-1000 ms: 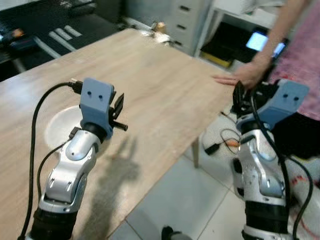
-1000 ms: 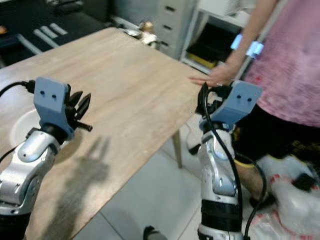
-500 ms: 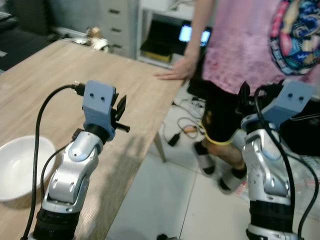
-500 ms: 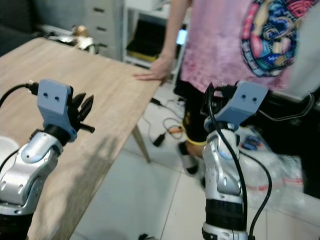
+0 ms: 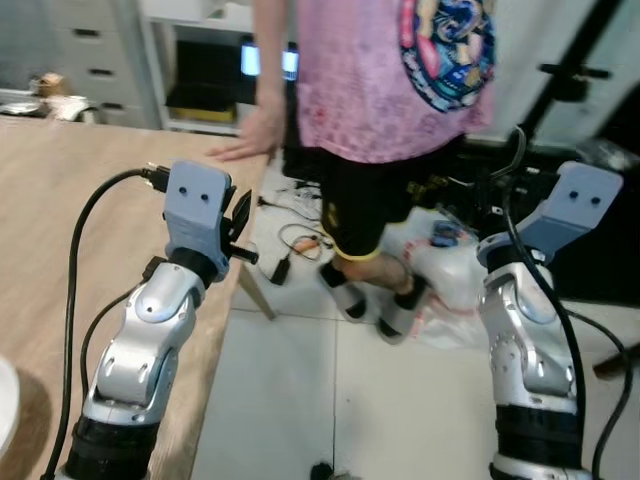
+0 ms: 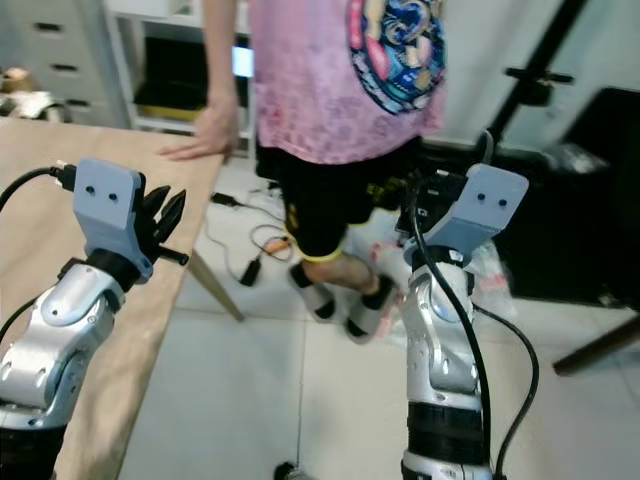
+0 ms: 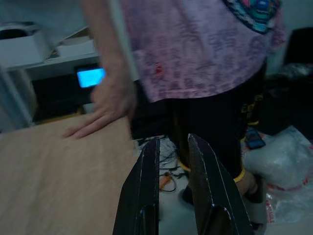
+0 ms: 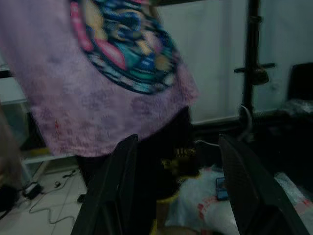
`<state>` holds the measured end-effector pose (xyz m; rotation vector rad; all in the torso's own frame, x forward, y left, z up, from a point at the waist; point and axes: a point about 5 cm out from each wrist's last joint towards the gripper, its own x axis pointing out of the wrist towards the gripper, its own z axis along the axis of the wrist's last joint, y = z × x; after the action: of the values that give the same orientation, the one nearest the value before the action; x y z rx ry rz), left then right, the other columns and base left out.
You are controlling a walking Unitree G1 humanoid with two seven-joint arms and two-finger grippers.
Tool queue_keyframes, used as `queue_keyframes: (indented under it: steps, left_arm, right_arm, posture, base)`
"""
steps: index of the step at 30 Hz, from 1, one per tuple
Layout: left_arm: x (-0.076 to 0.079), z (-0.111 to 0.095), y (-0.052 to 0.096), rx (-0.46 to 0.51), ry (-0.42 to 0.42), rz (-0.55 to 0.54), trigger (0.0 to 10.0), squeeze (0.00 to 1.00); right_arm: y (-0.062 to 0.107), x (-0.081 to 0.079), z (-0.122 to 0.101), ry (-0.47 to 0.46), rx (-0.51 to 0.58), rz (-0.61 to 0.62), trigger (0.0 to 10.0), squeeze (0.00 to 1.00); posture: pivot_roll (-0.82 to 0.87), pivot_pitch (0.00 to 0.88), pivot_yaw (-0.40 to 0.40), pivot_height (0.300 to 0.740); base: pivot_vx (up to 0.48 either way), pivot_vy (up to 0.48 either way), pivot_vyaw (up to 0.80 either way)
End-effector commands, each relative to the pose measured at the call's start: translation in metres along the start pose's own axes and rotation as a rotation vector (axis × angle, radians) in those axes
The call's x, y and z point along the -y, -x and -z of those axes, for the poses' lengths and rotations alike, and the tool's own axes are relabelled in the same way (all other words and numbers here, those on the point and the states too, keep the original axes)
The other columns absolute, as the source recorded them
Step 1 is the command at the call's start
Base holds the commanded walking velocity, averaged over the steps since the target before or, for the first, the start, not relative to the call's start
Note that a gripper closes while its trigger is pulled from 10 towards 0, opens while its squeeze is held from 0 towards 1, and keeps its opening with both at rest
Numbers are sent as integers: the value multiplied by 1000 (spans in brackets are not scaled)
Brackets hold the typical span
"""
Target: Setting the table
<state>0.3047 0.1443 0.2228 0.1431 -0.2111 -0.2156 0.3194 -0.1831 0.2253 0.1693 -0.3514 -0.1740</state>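
The left end effector (image 7: 171, 191) is raised over the edge of the worktop (image 5: 60, 200), its two black fingers (image 7: 144, 186) nearly together with just a thin slit between them, clasping nothing. Over on the other side, the right end effector (image 8: 178, 186) hangs out past the worktop above the tiled floor (image 5: 380, 400), fingers (image 8: 244, 191) spread wide apart, nothing between them either.

The worktop is pale wood with a light grain, running off to the robot's left. At the very near left edge there's a sliver of a white dish rim (image 5: 5, 405) resting on the wood, just to the left of the left arm; too little of it is showing to say more.

A person in a pink patterned shirt (image 5: 380, 70) and dark shorts stands right at the far corner, one hand (image 5: 245, 140) laid flat on the worktop. Cables (image 5: 295, 240) trail over the floor by their feet, and a grey drawer unit (image 5: 80, 40) sits behind the worktop.
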Motion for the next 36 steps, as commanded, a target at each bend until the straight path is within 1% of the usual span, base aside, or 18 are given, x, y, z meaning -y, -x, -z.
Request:
queue_keyframes:
  steps: [1, 12, 36]
  left_arm:
    - [4, 4, -1, -11, 2, 13, 10000, 0]
    - [9, 5, -2, -10, 3, 27, 10000, 0]
    - [11, 7, -6, -5, 15, 30, 10000, 0]
  right_arm:
    - [1, 4, 1, 18, -7, 16, 10000, 0]
    - [0, 5, 0, 19, -4, 23, 10000, 0]
    - [-1, 6, -1, 24, -3, 28, 10000, 0]
  posture:
    - [23, 74, 36, 740]
    - [18, 73, 35, 740]
    - [9, 68, 32, 740]
  base:
    - [0, 0, -800]
    - [0, 0, -800]
    - [0, 0, -800]
